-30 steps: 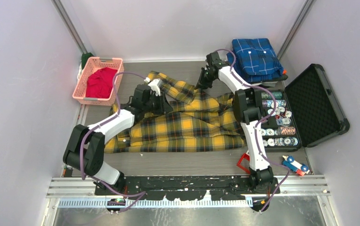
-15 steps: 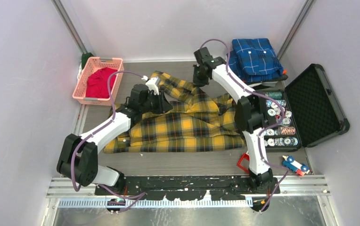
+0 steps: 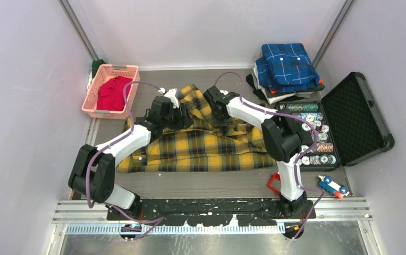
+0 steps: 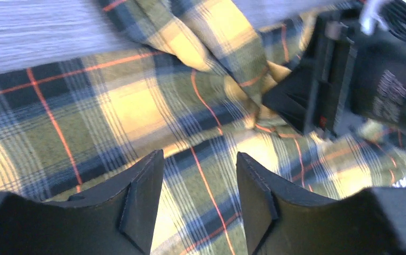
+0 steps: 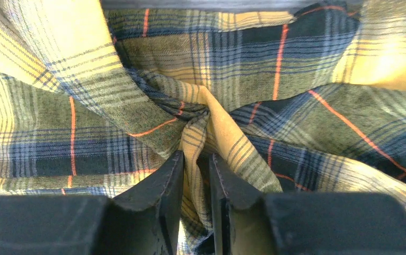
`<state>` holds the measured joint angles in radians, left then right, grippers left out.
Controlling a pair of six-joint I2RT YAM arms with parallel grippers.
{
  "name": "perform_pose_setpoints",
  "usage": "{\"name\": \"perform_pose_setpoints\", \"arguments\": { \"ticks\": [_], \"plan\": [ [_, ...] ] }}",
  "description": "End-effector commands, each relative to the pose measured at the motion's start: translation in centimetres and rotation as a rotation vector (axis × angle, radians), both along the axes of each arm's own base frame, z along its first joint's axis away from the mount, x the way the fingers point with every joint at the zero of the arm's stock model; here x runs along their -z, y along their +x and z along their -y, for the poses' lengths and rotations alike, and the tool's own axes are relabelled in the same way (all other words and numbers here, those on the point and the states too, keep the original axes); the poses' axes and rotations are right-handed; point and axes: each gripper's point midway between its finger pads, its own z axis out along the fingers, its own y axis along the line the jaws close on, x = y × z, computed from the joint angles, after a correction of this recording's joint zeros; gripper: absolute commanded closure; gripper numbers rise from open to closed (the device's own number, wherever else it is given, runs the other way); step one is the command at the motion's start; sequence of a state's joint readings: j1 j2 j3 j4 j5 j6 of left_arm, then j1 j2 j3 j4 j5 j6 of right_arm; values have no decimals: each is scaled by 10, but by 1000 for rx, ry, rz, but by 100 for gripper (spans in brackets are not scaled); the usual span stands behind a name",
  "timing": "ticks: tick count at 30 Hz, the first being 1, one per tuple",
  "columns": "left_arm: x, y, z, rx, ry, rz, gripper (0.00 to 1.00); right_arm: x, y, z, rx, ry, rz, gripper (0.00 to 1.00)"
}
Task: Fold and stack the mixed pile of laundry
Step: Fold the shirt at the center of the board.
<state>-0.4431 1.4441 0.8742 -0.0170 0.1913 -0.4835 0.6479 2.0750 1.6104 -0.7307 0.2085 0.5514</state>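
Note:
The yellow-and-black plaid shirt [image 3: 206,146] lies spread across the middle of the table. My right gripper [image 3: 221,118] is shut on a bunched fold of it [image 5: 198,114], over the shirt's upper middle. My left gripper [image 3: 184,117] hovers just left of it, jaws open and empty [image 4: 200,164], with plaid cloth [image 4: 110,106] below. The right gripper's black body [image 4: 349,74] shows in the left wrist view. The red T-shirt [image 3: 111,93] lies in the pink basket [image 3: 92,98] at the back left.
A folded blue plaid shirt [image 3: 288,64] lies on a stack at the back right. An open black case [image 3: 357,117] with poker chips [image 3: 312,138] stands at the right. A red piece [image 3: 274,183] and a small toy car [image 3: 333,186] lie near the right arm's base.
My right gripper has swung from the back right towards the left and nearer, carrying the shirt's sleeve over the shirt body. My left gripper has hardly moved.

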Motion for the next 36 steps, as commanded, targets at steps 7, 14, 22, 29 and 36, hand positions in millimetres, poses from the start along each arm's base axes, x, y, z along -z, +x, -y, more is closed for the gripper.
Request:
{"name": "perform_pose_setpoints", "arguments": {
  "ticks": [7,14,22,29,36],
  "plan": [
    [-5,103,-16,-248,257,-20,44,-94,-13,20,47,71,220,60],
    [25,148,4,-231,406,-85,48,-123,-56,67,144,113,315,56],
    [43,196,39,-198,566,-3,44,-97,-92,75,121,194,277,55],
    [68,213,50,-192,673,12,39,-71,-105,80,101,167,219,57],
    [90,207,42,-222,772,-21,45,-67,-106,82,93,158,215,57]
  ]
}}
